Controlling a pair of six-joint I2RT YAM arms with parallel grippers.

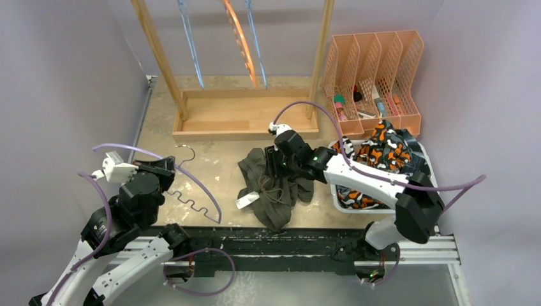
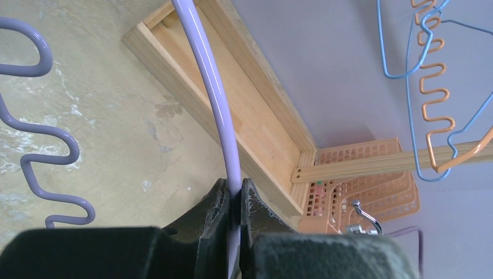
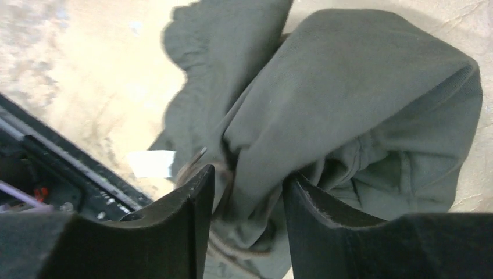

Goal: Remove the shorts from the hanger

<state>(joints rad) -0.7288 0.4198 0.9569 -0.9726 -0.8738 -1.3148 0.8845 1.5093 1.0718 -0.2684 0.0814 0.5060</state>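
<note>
The olive green shorts (image 1: 271, 190) are seen crumpled on the table (image 1: 210, 150), near its front edge and about midway between the two arms. The right gripper (image 1: 279, 159) is lowered onto the far end of the heap. In the wrist view its fingers (image 3: 192, 224) are parted about halfway, with a thick fold of the olive cloth lying between them. Whether that fold is pressed at all cannot be told. A white label (image 1: 245, 201) is showing at the left edge of the shorts.

Over on the left, a lavender hanger (image 1: 191, 196) is gripped in the left gripper (image 1: 167, 169), the jaws closed tight on its wire, well apart from the shorts.

Just right of the shorts, a white bin (image 1: 334, 186) is filled with the orange-black-white shorts (image 1: 376, 152) and some darker cloth. Behind it an orange slotted organiser (image 1: 383, 60) is stocked with small items too small to name.

The table is beige and scuffed. A wooden rack (image 1: 242, 118) is set at the back, with two blue hangers (image 1: 190, 44) and an orange hanger (image 1: 241, 38) hung from it. Pale lilac walls are closing the scene in.
</note>
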